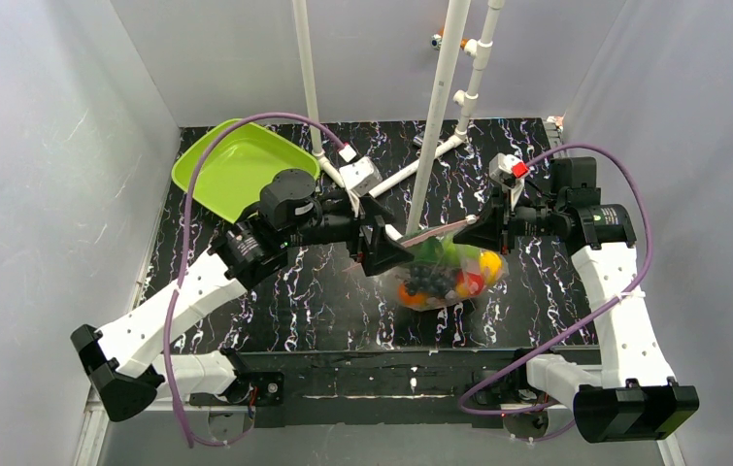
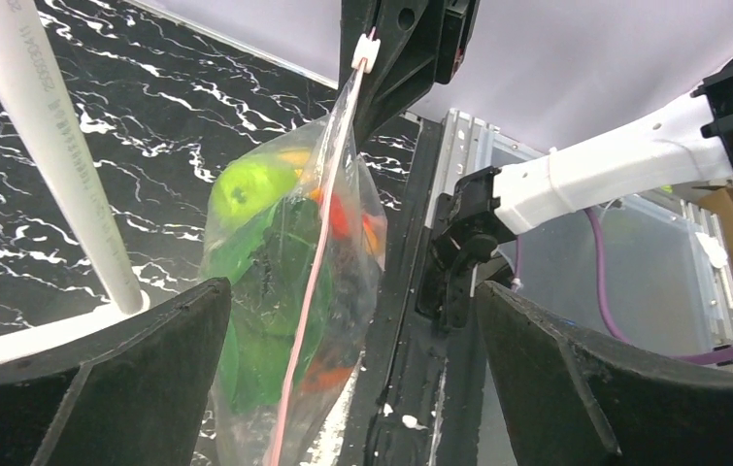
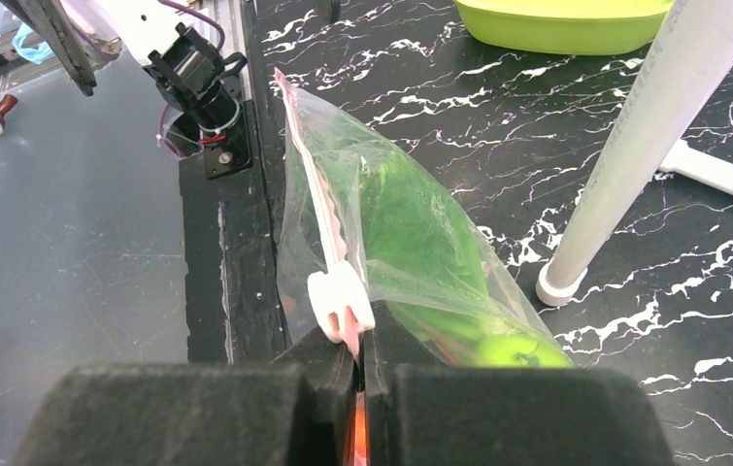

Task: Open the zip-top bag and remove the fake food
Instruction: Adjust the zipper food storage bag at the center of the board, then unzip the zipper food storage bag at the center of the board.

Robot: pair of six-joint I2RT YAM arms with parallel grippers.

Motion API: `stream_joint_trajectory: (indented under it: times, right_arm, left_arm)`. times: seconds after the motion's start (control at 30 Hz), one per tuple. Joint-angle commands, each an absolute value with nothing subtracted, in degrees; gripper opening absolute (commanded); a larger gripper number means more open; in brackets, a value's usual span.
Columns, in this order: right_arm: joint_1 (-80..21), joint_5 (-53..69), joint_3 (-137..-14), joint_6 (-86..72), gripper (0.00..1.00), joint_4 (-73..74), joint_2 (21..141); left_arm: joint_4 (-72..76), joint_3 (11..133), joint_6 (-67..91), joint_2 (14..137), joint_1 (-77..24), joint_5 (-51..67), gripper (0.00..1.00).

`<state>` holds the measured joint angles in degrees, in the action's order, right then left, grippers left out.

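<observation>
In the top view, one zip-top bag (image 1: 445, 274) hangs in the middle, just over the black table (image 1: 284, 301). The right gripper (image 1: 491, 228) holds it from 2 o'clock. The left gripper (image 1: 382, 250) sits at the bag's 9 o'clock corner. All the fake food (image 1: 440, 257) is inside. Through the plastic there is one bunch of dark grapes (image 1: 427, 282), one yellow lemon (image 1: 489, 262), one red piece (image 1: 469, 284), at least one orange (image 1: 408, 291) and some green. The rest is too jumbled to count. One green tray (image 1: 226, 165) lies at 10 o'clock.

In the left wrist view, the left gripper's two black fingers (image 2: 119, 379) stand wide apart at 7 and 5 o'clock and hold nothing. The bag hangs between them, a bit farther off. One pink zip strip (image 2: 318, 262) runs from 12 o'clock down to 6. One white slider (image 2: 367, 53) sits at the top end. One green apple (image 2: 250, 189) shows inside.

In the right wrist view, the right gripper's two fingers (image 3: 197, 413) are squeezed together at 6 o'clock. They pinch the bag's top edge right by the slider. The strip looks zipped all the way along.

This looks like the opening step, with no food out yet. The next move likely calls for the left gripper to close by the slider, near the right gripper. That would help the slider run along the strip.
</observation>
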<state>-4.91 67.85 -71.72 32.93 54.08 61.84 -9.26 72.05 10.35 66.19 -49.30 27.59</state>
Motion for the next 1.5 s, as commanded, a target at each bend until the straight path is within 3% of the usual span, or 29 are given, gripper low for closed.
stream_joint_trajectory:
  times: [0.0, 0.27, 0.83, 1.17, 1.47]
  right_arm:
    - [-5.3, 71.2, -72.0, 31.5, 0.01, 52.7, 60.6]
    - [-6.0, 72.1, -71.1, 30.7, 0.01, 51.8, 61.2]
    - [-6.1, 74.8, -70.0, 31.4, 0.01, 51.8, 61.8]
    - [-6.2, 74.4, -69.9, 31.2, 0.01, 51.7, 62.1]
    - [-6.2, 74.3, -69.9, 31.2, 0.01, 51.8, 62.1]
  left_arm:
    - [-5.6, 74.8, 13.9, 68.2, -49.0, 30.3, 0.98]
    - [-2.6, 81.4, 11.9, 76.0, -49.8, 34.6, 0.92]
    - [2.0, 87.8, 8.9, 86.5, -52.8, 35.8, 0.54]
    - [5.4, 87.1, 10.3, 87.0, -53.8, 36.0, 0.38]
    - [4.7, 88.7, 10.0, 89.4, -54.1, 35.0, 0.30]
